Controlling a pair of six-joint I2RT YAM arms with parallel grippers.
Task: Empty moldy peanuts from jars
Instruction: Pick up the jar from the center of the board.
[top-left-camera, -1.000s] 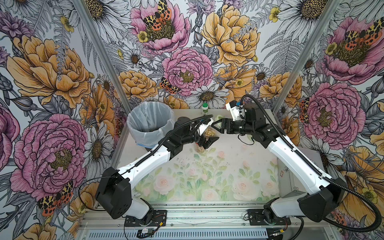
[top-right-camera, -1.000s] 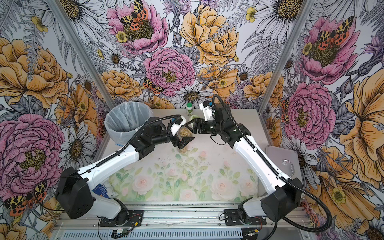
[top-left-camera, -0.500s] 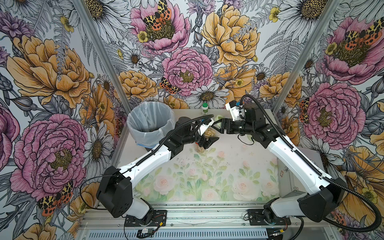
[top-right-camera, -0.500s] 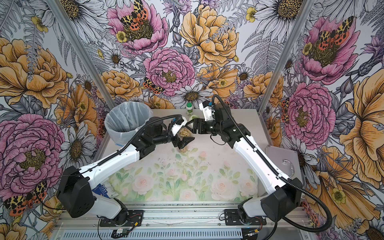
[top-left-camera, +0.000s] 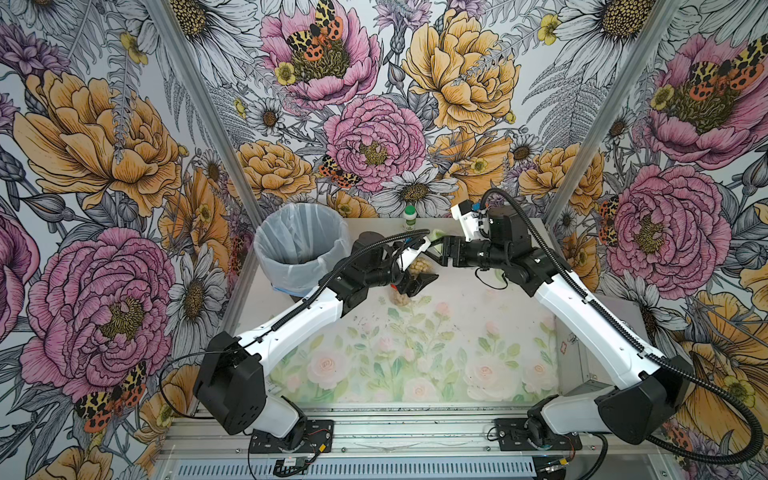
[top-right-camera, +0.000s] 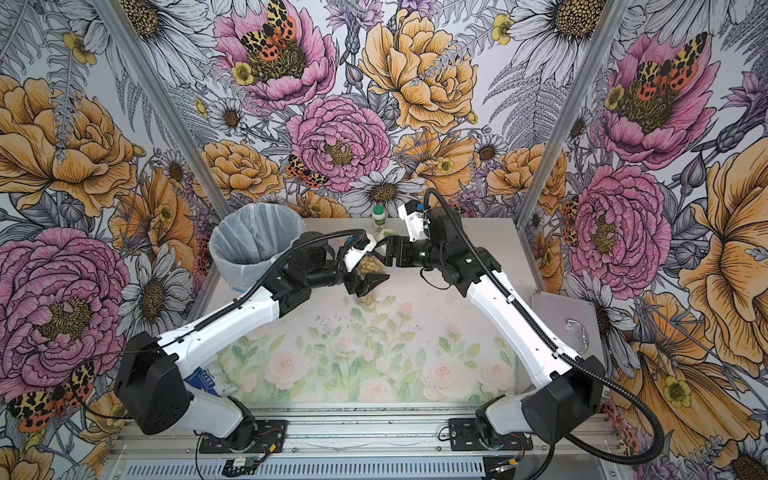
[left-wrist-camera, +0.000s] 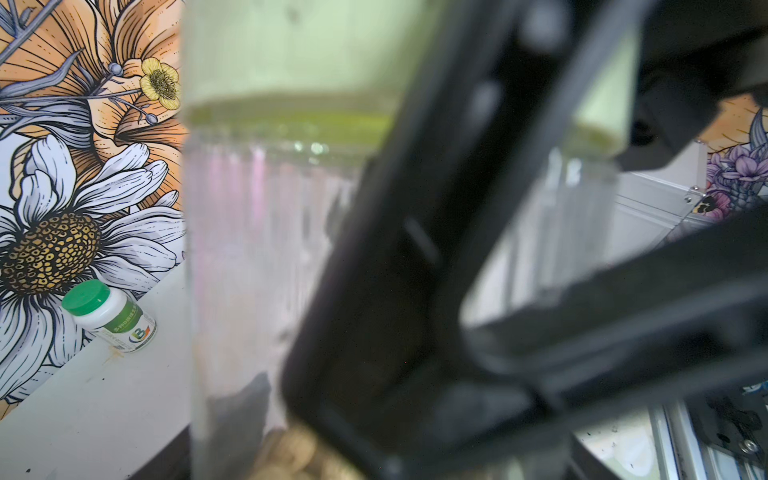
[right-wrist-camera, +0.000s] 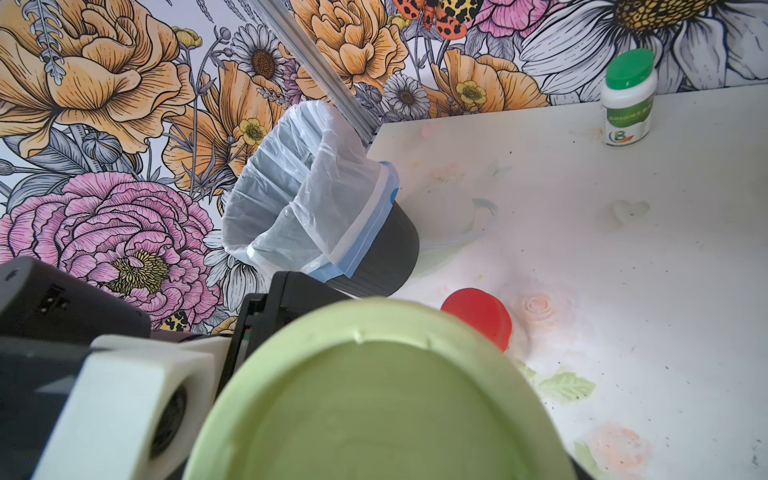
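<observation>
1. Between the two claws, toward the back of the table (top-left-camera: 478, 328), is a jar (top-left-camera: 422, 264) with its pale green lid (right-wrist-camera: 374, 415) on; it is held clear of the table
2. I judge the task barely begun: no jar in view is open, and the lined bin (top-left-camera: 299, 232) behind the left claw's wrist shows no nuts in the part of it I can see
3. The left claw (top-left-camera: 422, 276) reaches round the glass body, but I cannot tell whether its jaws press the glass or stand just off it
4. The right claw (top-left-camera: 437, 249) has its jaws on either side of the lid and looks clamped on it
5. The peanuts (top-right-camera: 369, 264) are tan, rounded and heaped low in the clear glass, with empty glass above; mould is too fine to make out
6. Just below the left claw stands a second jar (top-left-camera: 400, 297) with nuts inside, its red lid (right-wrist-camera: 478, 316) on; a third jar does not show
7. Left to do, by my reading: take off this lid, tip the nuts into the bin, then do the same for the others
</observation>
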